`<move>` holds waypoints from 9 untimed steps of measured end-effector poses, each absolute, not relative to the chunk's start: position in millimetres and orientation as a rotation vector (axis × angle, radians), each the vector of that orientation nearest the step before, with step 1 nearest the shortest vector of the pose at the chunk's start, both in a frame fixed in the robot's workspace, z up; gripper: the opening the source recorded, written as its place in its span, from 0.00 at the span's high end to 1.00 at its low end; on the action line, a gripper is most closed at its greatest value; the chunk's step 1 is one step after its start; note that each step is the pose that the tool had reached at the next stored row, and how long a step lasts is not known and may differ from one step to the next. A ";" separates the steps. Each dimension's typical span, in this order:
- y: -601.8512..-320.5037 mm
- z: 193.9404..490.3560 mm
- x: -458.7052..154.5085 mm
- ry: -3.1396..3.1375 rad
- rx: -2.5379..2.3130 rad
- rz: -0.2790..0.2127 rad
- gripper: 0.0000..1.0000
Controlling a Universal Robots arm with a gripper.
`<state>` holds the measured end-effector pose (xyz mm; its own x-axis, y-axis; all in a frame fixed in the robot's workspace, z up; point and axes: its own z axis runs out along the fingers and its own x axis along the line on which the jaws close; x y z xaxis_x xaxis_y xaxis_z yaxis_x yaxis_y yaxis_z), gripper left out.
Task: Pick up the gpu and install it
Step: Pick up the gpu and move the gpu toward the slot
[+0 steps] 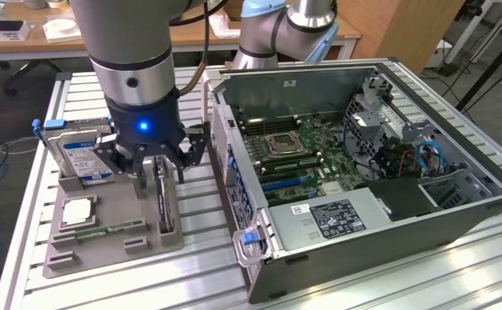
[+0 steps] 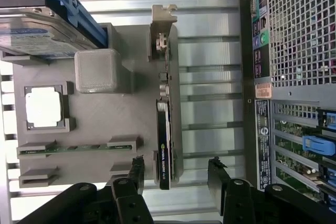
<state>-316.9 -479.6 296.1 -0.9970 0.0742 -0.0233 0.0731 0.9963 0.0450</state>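
Exterior view: the gripper (image 1: pixel 160 175) is hanging over the grey parts tray (image 1: pixel 113 252). Jaws are standing wide apart, clamping nothing. The gpu (image 1: pixel 163 203) is sitting on edge in its tray slot, directly under the jaws, with one fingertip coming down on each side of the card. Can't tell from this angle whether either is touching it. The hard drive (image 1: pixel 80 154) with the blue label is lying just outside the jaw on the exterior view's left. The CPU (image 1: pixel 79 211) and memory stick (image 1: pixel 104 230) are sitting in the same tray, outside that same jaw. The open computer case (image 1: pixel 320 84) is standing outside the other jaw, on the exterior view's right, with its motherboard (image 1: pixel 294 155) showing. Everything is resting on the slatted aluminium table (image 1: pixel 191 284).

Wrist view: the gripper (image 2: pixel 176 170) is showing both black fingers (image 2: pixel 137 174) spread, with a gap on either side of the card. The gpu (image 2: pixel 164 140) is appearing edge-on. Its near end is lining up with the gap between the jaws, closer to one finger than the other and touching neither. The card is running straight away from the jaws, with its silver bracket (image 2: pixel 163 30) at the far end. The tray (image 2: pixel 131 124), hard drive (image 2: pixel 37 38), CPU (image 2: pixel 44 107) and memory stick (image 2: pixel 73 149) are lying outside the jaw nearer the card. The case's rear panel (image 2: pixel 294 51) is standing outside the other jaw, well apart from the card.
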 end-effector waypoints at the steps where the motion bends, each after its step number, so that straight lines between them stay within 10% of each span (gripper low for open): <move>1: -479.9 295.4 -316.9 3.114 0.115 0.069 0.40; 9: -481.8 289.9 -316.8 3.114 0.115 0.069 0.40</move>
<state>-316.8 -481.8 289.9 -0.9970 0.0741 -0.0233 0.0730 0.9963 0.0450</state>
